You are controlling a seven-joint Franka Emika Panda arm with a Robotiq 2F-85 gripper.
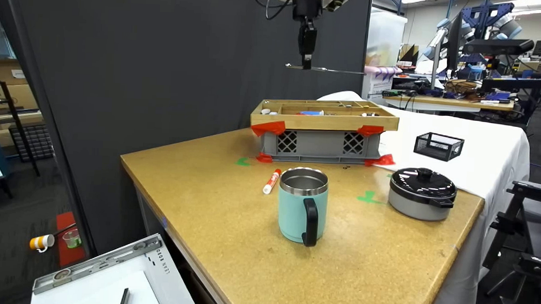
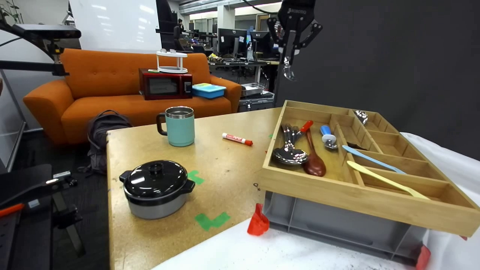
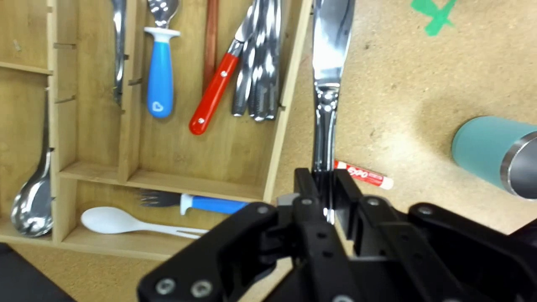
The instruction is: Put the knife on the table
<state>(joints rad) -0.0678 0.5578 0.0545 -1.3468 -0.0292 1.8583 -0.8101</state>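
Note:
The knife is all shiny metal. My gripper (image 3: pixel 324 184) is shut on its handle, and the blade (image 3: pixel 331 46) points away from the gripper in the wrist view. In an exterior view the gripper (image 1: pixel 307 62) holds the knife (image 1: pixel 340 71) roughly level, high above the wooden tray. The knife (image 2: pixel 288 70) also shows under the gripper (image 2: pixel 289 54) in an exterior view, seen nearly end-on. The table has a tan top (image 1: pixel 230 232), also seen in an exterior view (image 2: pixel 225 172). The fingers hide part of the handle.
A wooden cutlery tray (image 1: pixel 335 124) with several utensils stands on a grey crate (image 1: pixel 318 145). On the table are a teal mug (image 1: pixel 302 213), a red marker (image 1: pixel 272 181) and a grey pot with a black lid (image 1: pixel 421 195). A black mesh basket (image 1: pixel 439 145) sits on white cloth.

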